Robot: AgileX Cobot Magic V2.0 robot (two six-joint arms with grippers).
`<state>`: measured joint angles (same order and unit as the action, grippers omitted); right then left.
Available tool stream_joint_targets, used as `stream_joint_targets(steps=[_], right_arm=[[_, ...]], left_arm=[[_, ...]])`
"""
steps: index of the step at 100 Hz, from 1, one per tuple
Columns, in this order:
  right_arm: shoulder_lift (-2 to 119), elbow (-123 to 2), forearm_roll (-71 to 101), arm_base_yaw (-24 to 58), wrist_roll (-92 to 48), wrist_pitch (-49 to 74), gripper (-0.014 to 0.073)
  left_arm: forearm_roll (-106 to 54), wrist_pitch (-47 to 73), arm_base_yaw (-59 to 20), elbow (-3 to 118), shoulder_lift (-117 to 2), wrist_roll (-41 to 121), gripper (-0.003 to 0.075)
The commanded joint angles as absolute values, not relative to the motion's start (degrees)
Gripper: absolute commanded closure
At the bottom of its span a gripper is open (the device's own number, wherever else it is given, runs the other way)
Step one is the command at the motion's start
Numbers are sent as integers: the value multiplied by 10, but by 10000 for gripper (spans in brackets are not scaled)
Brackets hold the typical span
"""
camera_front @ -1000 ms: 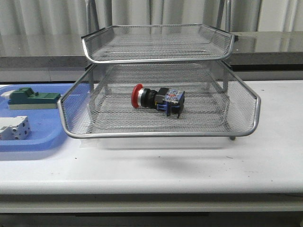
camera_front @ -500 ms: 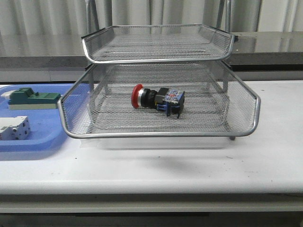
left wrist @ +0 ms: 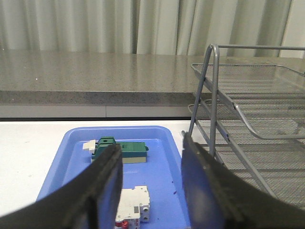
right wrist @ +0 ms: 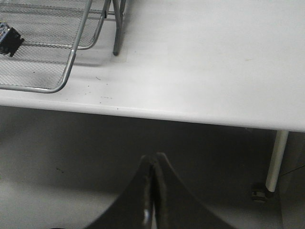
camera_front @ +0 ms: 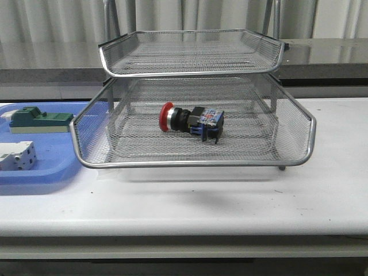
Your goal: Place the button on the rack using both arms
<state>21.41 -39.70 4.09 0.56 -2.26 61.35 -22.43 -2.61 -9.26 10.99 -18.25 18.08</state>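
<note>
The button [camera_front: 190, 121], with its red cap, black body and blue rear block, lies on its side in the pulled-out middle tier of the silver wire-mesh rack [camera_front: 195, 164]. A corner of it shows in the right wrist view [right wrist: 8, 39]. No gripper shows in the front view. My left gripper [left wrist: 151, 157] is open and empty, in front of the blue tray, pointing level towards it. My right gripper [right wrist: 153, 164] is shut on nothing, above table height and in front of the table's front edge, away from the rack [right wrist: 71, 57].
A flat blue tray [camera_front: 52, 172] at the left holds a green rectangular block [camera_front: 40, 119] and a white-grey terminal block [camera_front: 17, 155]; both also show in the left wrist view, green block [left wrist: 121, 150] and white block [left wrist: 133, 210]. A grey counter runs behind the table.
</note>
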Motion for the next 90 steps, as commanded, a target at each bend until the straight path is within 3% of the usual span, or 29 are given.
stream_joint_targets(steps=[1,29,90], right_arm=[[219,-415,40,2,-25,581,663],[219,-415,40,2,-25,581,663],[219,-415,55,2,-25,544,663]], left_arm=[[-229,-72,-90,125,-185,174,495],[-229,-72,-90,125,-185,174,740],[-229,-72,-90,125,-185,174,740]])
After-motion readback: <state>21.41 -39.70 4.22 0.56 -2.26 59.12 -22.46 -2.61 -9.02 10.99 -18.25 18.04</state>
